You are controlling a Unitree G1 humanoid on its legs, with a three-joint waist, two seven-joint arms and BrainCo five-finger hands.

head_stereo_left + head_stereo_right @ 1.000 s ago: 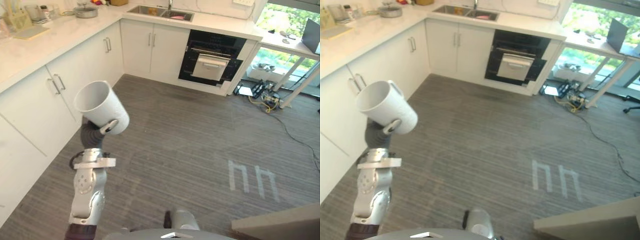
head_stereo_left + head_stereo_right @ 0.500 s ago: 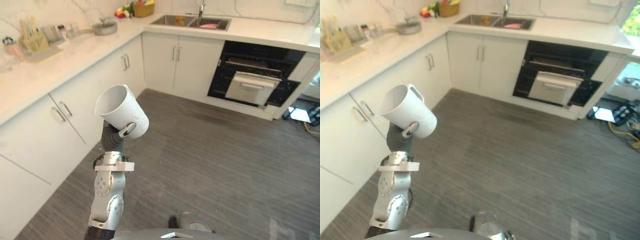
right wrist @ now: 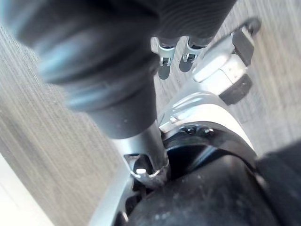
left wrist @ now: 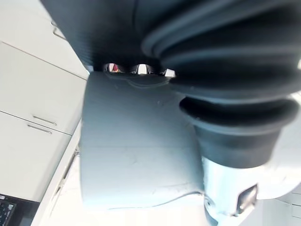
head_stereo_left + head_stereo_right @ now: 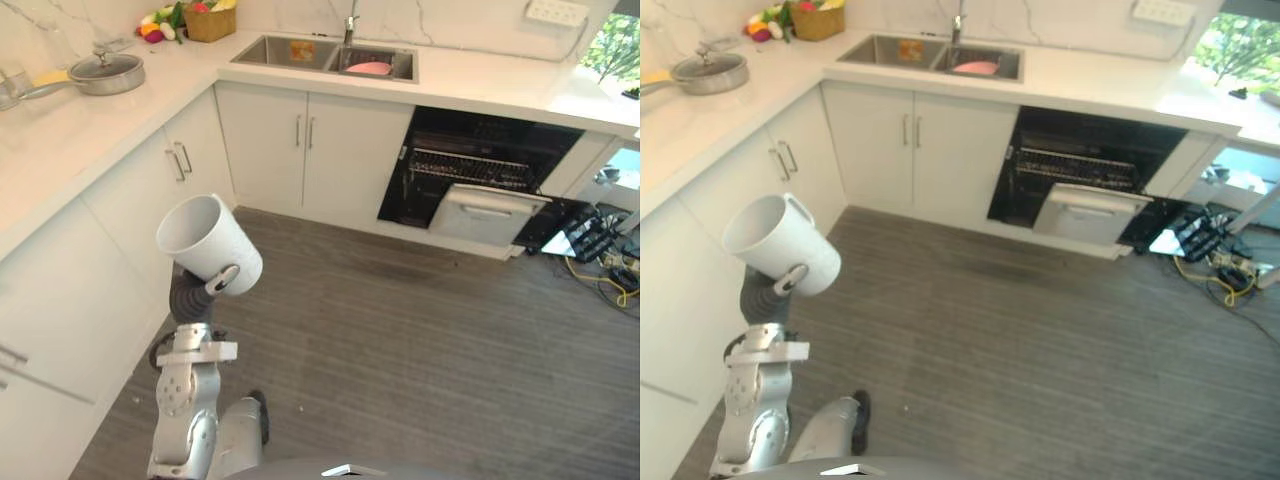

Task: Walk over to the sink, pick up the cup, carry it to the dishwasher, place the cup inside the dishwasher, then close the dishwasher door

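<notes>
One white cup [image 5: 208,243] tilted, clasped in left robot hand [image 5: 224,279]; right robot hand [image 3: 164,63] relaxed; dishwasher [image 5: 480,212] open.

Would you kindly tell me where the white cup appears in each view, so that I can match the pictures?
Left eye view: cup left of centre, held up by the left hand.
Right eye view: cup nearer the left edge.
Left wrist view: cup in the centre, very close.
Right wrist view: right hand over the grey floor.
Shared landmark: the open dishwasher, right of the cup in both eye views.
</notes>
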